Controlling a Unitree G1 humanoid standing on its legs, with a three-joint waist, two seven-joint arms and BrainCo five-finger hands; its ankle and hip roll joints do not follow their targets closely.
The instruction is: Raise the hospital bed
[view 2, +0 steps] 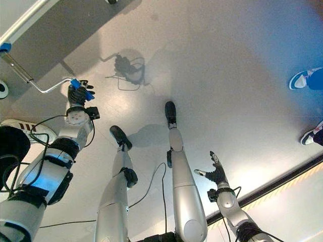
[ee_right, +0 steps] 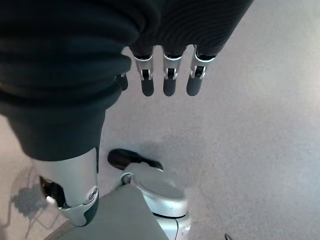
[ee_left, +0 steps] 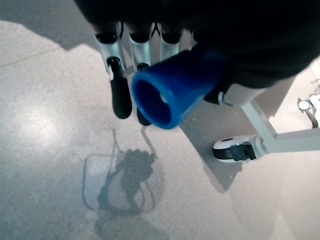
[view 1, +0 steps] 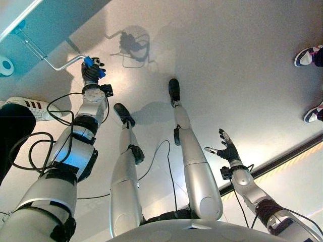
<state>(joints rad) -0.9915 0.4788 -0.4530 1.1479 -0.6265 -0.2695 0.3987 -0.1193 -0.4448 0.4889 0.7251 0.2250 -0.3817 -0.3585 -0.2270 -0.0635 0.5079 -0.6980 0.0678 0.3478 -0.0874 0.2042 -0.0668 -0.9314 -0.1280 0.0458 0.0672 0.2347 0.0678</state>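
A: Where's the crank?

B: The bent silver metal crank rod (view 1: 55,64) sticks out from the foot of the pale hospital bed frame (view 1: 30,25), upper left. Its blue plastic tubular grip (ee_left: 172,92) sits inside the left hand (view 1: 91,73), fingers curled round it.

A: And the other one?

B: The right hand (view 1: 228,149) hangs over the grey floor (view 1: 227,65), well apart, fingers spread and carrying nothing.

A: How to turn it well?

B: I'd keep the wrist in line with the grip, sweep full even circles, and hold firmly so the blue sleeve doesn't slide off. A person's shoe (view 1: 30,107) stands near.
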